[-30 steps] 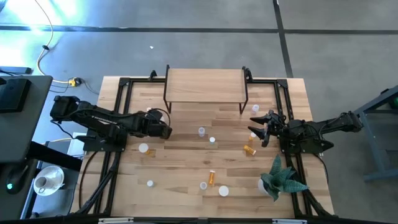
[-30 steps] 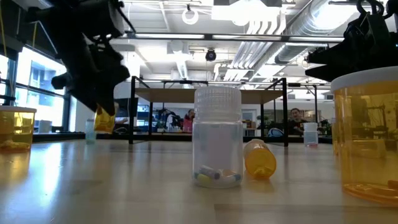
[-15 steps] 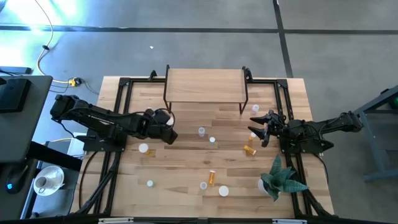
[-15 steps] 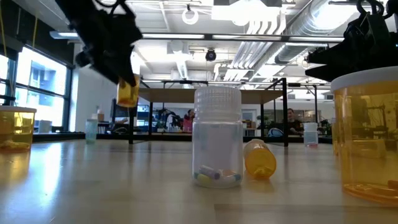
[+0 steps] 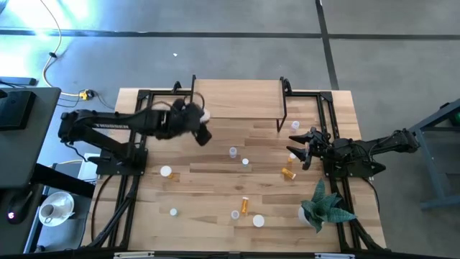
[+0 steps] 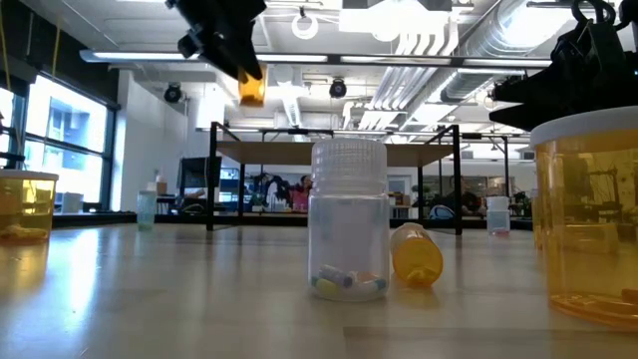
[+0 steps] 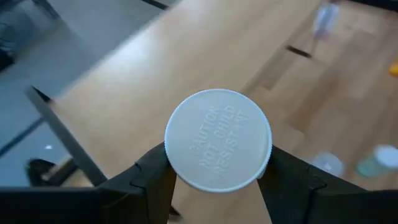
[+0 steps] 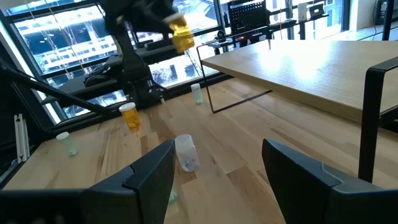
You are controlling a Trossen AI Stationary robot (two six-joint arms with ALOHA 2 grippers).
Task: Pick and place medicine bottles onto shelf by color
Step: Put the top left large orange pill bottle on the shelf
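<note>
My left gripper (image 5: 202,124) is shut on an orange medicine bottle with a white cap (image 7: 217,148), high over the table by the shelf's near left corner. The bottle also shows in the low view (image 6: 251,88) and the right wrist view (image 8: 180,34). The shelf (image 5: 237,99) stands on black legs at the table's far middle. My right gripper (image 5: 300,148) is open and empty at the table's right side. Near it an orange bottle (image 5: 289,173) lies on its side. Clear bottles (image 5: 233,152) stand on the table's middle. My left gripper pinches the orange bottle between its two fingers (image 7: 149,180), which sit on two opposite sides at the cap end (image 7: 169,163). The white cap faces the wrist camera. The orange body (image 6: 251,90) sticks out below the fingers, clear of the table.
Several more bottles stand or lie on the near half of the table, among them an orange one (image 5: 244,205) and white-capped ones (image 5: 166,172) (image 5: 258,221). A green spiky plant (image 5: 325,208) stands at the near right. Black frame rails (image 5: 136,129) run along both sides.
My left gripper has risen and gone toward the table's far edge and the shelf's left end, still shut on the orange bottle. The bottle has gone from just above the table to well above it. My right arm has kept still.
</note>
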